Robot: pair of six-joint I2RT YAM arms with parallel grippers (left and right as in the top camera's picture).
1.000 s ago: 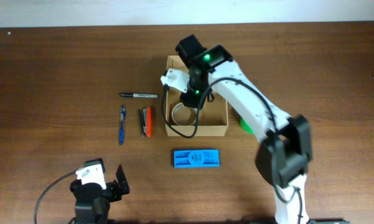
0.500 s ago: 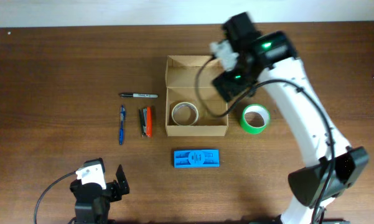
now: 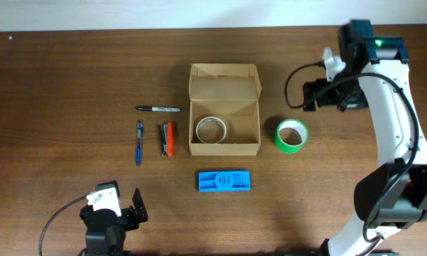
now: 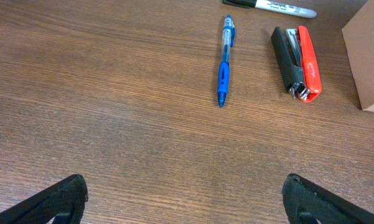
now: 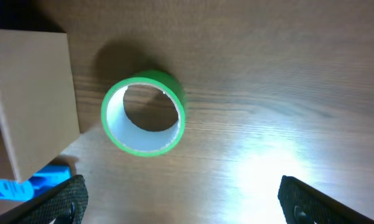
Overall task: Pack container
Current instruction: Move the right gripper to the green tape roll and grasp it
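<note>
The container (image 3: 224, 146) is a tan cardboard box at the table's middle, its flap lid (image 3: 224, 80) open toward the back. A whitish tape roll (image 3: 211, 130) lies inside on the left. My right gripper (image 3: 325, 96) hangs open and empty, high up and to the right of the box. In the right wrist view its gripper (image 5: 182, 185) hovers near a green tape roll (image 5: 144, 115) beside the box wall (image 5: 31, 93). My left gripper (image 3: 117, 205) rests open at the front left. Bare wood shows between the jaws of that gripper (image 4: 185, 186).
Left of the box lie a black marker (image 3: 158, 109), a blue pen (image 3: 138, 141) and a red-and-black stapler (image 3: 166, 139). A flat blue case (image 3: 224, 180) sits in front of the box. The green tape roll (image 3: 292, 135) stands right of the box.
My right arm rose out of the box and swung far right, opening its jaws and leaving the whitish tape roll inside. The left arm stayed still.
</note>
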